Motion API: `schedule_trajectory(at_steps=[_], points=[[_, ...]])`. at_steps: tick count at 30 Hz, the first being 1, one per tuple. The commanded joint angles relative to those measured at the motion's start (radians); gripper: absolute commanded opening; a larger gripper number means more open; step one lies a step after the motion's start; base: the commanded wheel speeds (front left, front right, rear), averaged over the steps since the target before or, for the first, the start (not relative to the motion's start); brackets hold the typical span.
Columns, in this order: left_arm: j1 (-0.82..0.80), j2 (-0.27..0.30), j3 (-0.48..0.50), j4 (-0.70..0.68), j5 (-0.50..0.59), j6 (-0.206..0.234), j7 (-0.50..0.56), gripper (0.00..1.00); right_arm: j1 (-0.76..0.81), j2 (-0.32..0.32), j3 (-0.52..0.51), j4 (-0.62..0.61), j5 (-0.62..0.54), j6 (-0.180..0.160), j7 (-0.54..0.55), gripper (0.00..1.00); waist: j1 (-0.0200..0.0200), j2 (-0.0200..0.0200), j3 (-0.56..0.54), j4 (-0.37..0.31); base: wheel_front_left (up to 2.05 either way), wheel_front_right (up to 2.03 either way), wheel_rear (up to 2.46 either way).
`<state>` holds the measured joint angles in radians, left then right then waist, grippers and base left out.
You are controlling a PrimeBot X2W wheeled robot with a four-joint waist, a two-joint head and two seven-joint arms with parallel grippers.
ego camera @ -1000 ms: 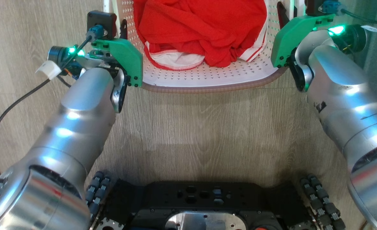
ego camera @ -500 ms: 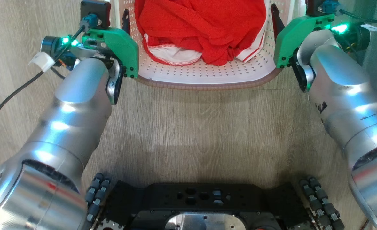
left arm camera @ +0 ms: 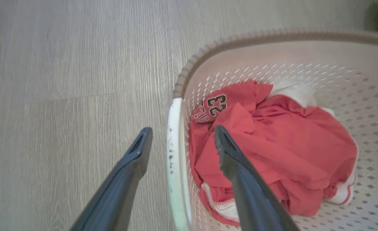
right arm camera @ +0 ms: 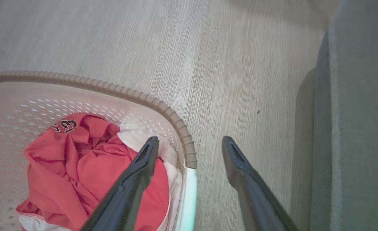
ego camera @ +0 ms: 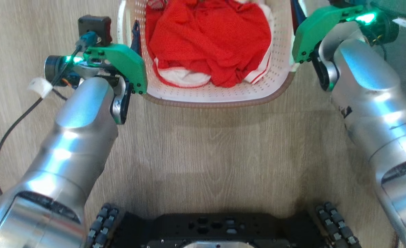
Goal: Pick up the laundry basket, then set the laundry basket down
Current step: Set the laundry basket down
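"23" on the red jersey point(left arm camera: 278, 150)

My left arm point(ego camera: 75, 137) reaches from seven toward eleven o'clock, my right arm point(ego camera: 368, 103) from four toward one, left gripper point(left arm camera: 182, 130) and right gripper point(right arm camera: 190, 139) both spread wide.

Stock counted: one laundry basket point(ego camera: 216, 90) with two white handles point(left arm camera: 175, 160). One heap of red-and-white clothing point(ego camera: 206, 41), pieces uncountable. Two grippers, left gripper point(left arm camera: 182, 131) and right gripper point(right arm camera: 190, 141), each showed two dark fingers point(left arm camera: 240, 179).
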<state>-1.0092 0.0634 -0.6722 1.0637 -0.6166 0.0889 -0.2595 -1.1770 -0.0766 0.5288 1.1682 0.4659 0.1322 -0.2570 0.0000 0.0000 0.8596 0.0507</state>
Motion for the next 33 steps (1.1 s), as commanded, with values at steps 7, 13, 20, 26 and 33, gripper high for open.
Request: schedule_trajectory(at_steps=[7,13,20,26,33], points=[[0.125,0.067,0.114,-0.165,0.094,-0.005,-0.002,1.00,0.168,0.003,-0.094,-0.158,-0.101,-0.002,-0.005,1.00,0.0000,0.0000,-0.142,-0.019,0.00,0.00,0.00],[0.256,0.076,0.212,-0.324,0.193,-0.014,-0.002,1.00,0.295,0.010,-0.176,-0.310,-0.194,-0.002,-0.005,1.00,0.0000,0.0000,-0.262,-0.027,0.00,0.00,0.00],[0.440,0.065,0.326,-0.510,0.302,-0.017,-0.002,1.00,0.458,0.022,-0.235,-0.471,-0.243,-0.002,-0.005,1.00,0.0000,0.0000,-0.406,-0.032,0.00,0.00,0.00],[0.596,0.037,0.409,-0.667,0.368,-0.030,-0.002,1.00,0.597,0.025,-0.267,-0.592,-0.255,-0.002,-0.005,1.00,0.0000,0.0000,-0.512,-0.033,0.00,0.00,0.00],[0.742,0.009,0.477,-0.810,0.410,-0.066,-0.002,1.00,0.751,0.026,-0.302,-0.745,-0.241,-0.002,-0.005,1.00,0.0000,0.0000,-0.614,-0.027,0.00,0.00,0.00]])
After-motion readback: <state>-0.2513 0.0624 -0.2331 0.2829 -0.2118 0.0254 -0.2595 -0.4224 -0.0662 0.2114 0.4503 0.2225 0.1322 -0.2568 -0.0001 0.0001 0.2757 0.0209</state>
